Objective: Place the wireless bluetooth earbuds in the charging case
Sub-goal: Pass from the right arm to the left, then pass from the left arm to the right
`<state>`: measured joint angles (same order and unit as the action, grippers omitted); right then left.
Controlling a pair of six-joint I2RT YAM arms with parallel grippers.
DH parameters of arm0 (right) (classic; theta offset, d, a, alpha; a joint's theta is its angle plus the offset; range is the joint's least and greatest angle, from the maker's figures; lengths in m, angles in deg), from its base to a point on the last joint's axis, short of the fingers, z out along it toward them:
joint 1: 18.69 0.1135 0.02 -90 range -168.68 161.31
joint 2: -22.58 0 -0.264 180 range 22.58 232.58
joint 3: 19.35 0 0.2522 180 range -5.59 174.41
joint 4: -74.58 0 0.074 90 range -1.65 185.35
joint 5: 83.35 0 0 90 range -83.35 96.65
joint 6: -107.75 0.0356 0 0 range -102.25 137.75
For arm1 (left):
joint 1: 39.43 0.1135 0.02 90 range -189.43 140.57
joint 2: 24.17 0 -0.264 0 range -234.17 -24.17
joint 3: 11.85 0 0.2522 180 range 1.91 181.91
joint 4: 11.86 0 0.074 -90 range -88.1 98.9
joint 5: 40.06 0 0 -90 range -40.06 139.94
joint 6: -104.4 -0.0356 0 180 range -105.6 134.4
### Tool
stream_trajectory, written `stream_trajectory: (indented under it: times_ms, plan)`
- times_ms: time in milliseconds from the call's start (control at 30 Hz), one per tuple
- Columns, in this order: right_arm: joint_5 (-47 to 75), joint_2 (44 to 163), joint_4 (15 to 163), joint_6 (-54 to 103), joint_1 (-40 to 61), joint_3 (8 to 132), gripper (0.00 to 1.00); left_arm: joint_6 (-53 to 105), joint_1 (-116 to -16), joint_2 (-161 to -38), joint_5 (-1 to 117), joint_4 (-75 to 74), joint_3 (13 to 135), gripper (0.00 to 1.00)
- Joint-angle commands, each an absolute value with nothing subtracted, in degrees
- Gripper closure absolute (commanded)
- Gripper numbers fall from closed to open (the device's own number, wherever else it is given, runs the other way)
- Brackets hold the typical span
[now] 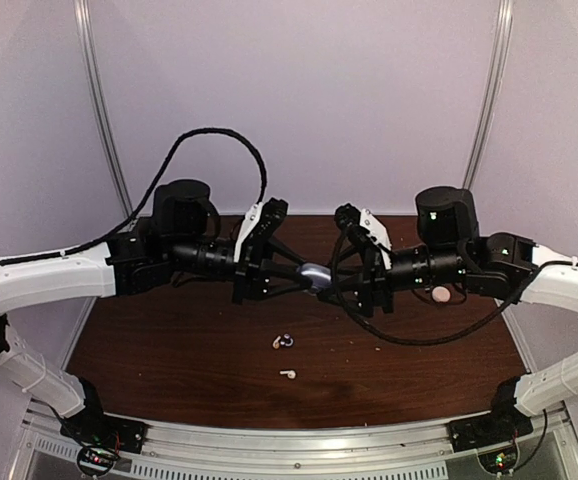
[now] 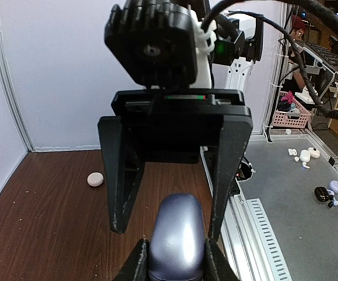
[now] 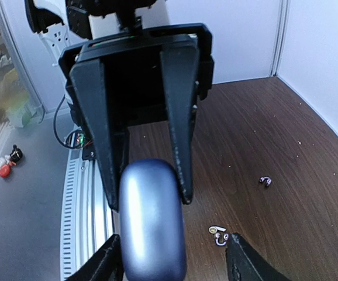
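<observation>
A glossy blue-purple charging case [image 1: 316,272] hangs in mid-air above the table's middle, its lid shut. My left gripper [image 1: 304,276] is shut on it; in the left wrist view [image 2: 175,257] both fingers press the sides of the case [image 2: 178,240]. My right gripper [image 1: 335,282] is open, and its fingers stand wide on either side of the case's other end [image 3: 151,222]. A white earbud [image 1: 287,374] lies on the table. A white and a dark earbud [image 1: 283,342] lie together, also in the right wrist view [image 3: 217,233]. Another dark earbud [image 3: 265,181] lies apart.
A small cream case [image 1: 441,295] sits on the brown table [image 1: 169,350] under the right arm, and shows in the left wrist view [image 2: 95,179]. White walls close in the back and sides. An aluminium rail [image 1: 299,440] runs along the near edge.
</observation>
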<state>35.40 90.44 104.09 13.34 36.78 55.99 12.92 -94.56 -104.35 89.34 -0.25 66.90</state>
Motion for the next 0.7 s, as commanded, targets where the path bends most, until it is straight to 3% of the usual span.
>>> stream_trajectory:
  times_ms: [0,67,333,667]
  plan:
    - [33.3,87.3,97.6,15.6,36.2,55.1,0.3,20.1,-94.5,-101.6,89.1,-15.5,63.5,0.91]
    - [33.1,85.3,93.5,16.7,36.0,52.9,0.24,23.4,-94.4,-100.8,87.3,-21.4,61.9,0.92]
    - [34.4,80.8,68.9,22.8,36.0,42.3,0.25,31.6,-94.5,-100.7,87.0,-37.7,59.4,0.93]
    - [37.6,84.1,64.6,22.7,36.1,44.4,0.34,34.2,-95.5,-102.8,87.5,-42.0,60.1,0.93]
